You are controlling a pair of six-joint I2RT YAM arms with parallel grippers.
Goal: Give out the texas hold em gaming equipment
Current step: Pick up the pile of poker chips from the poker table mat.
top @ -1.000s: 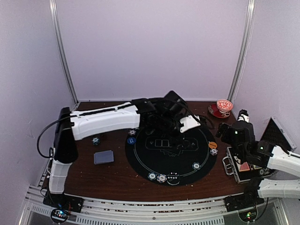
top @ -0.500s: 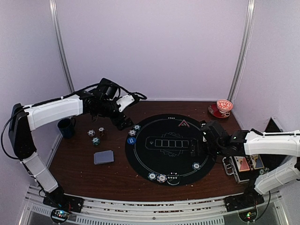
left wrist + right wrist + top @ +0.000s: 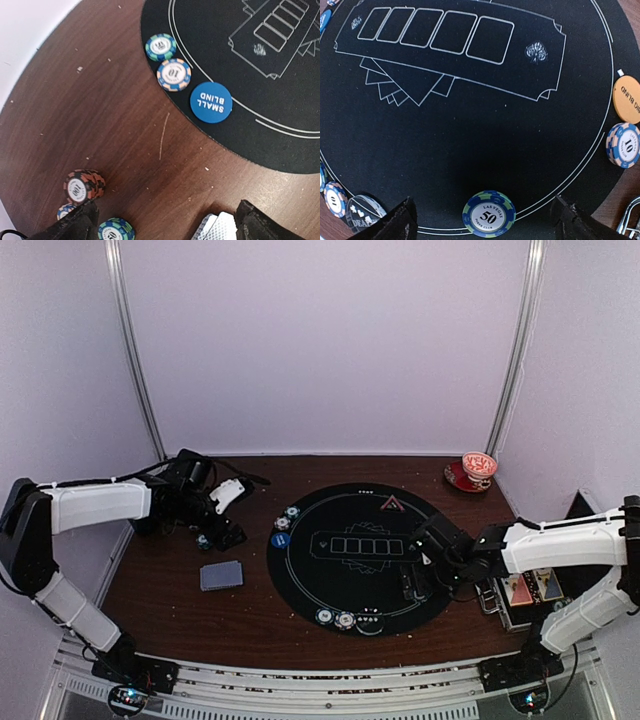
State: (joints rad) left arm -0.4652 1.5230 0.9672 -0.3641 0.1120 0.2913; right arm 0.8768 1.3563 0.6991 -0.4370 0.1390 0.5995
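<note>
On the brown table lies a round black poker mat. My left gripper is open over bare wood left of the mat. A red chip stack and a teal chip sit by its left finger, and grey-blue-backed cards by its right finger. A blue "small blind" disc and two chips lie on the mat's rim. My right gripper hangs open above a blue-green 50 chip. An orange "big blind" disc and a 10 chip lie to its right.
A red-patterned cup and saucer stand at the back right. A small metal case lies open at the right edge, beside my right arm. A card deck lies left of the mat. A red triangle marker sits at the mat's far rim.
My left arm has swung from over the mat back to the left side of the table, low over the chips. My right arm has moved from the case onto the mat's right side.
</note>
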